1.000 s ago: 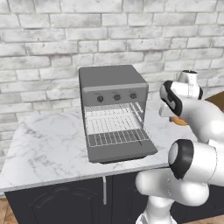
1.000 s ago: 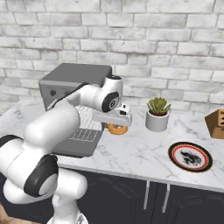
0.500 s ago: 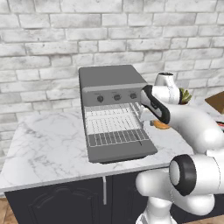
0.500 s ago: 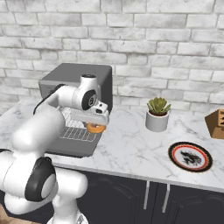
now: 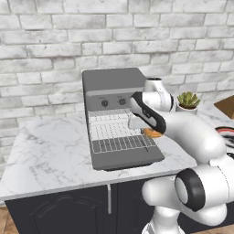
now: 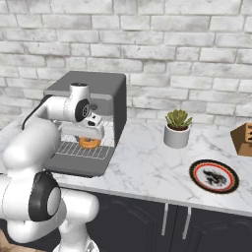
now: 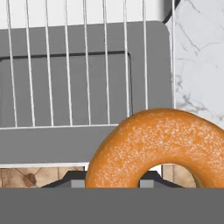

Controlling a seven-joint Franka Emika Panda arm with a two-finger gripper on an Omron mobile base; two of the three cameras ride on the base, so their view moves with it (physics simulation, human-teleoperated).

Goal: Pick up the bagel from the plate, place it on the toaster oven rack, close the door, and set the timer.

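The orange-brown bagel [image 5: 153,133] hangs under my gripper [image 5: 147,129], which is shut on it. It sits over the right end of the pulled-out toaster oven rack [image 5: 119,137], just above the wires. From the right, the bagel [image 6: 89,142] and gripper [image 6: 91,134] are in front of the oven's open mouth. The hand view has the bagel [image 7: 162,144] large at the bottom, with the rack [image 7: 87,65] and the lowered dark grey door [image 7: 65,144] beneath it. That door [image 5: 125,157] lies flat and open. The plate [image 6: 198,169] lies bare on the counter far to the right.
The grey toaster oven [image 5: 114,82] stands against the brick wall with knobs along its front. A potted plant [image 6: 177,129] stands between oven and plate. A brown box [image 6: 243,139] sits at the far right. Marble counter spreads left of the oven.
The arm has swung left from over the counter toward the oven, carrying the bagel. The bagel has gone from beside the oven to above the rack's right end.
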